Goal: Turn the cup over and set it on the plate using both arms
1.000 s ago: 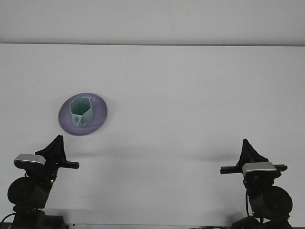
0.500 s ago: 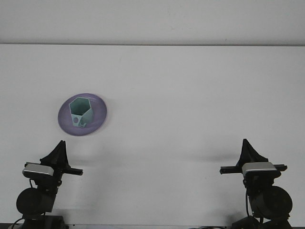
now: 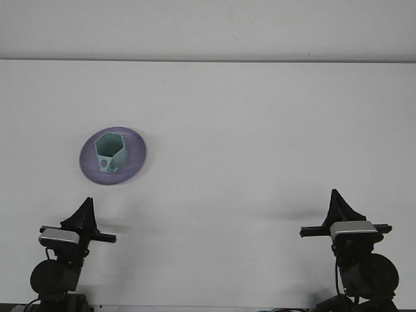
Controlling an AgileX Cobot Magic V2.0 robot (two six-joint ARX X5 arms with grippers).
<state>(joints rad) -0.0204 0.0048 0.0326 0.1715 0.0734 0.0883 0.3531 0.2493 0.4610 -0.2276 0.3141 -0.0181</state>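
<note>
Sitting upright, mouth up, the pale green hexagonal plastic cup is on the round purple plate. Task looks done; park both arms low & well clear. Jaw state of left gripper & right gripper: can't tell.

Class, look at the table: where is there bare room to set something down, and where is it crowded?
Bare: the broad stretch right of the plate, the strip beyond it, and between the left gripper and right gripper. Crowded only at the plate, which holds the cup.
</note>
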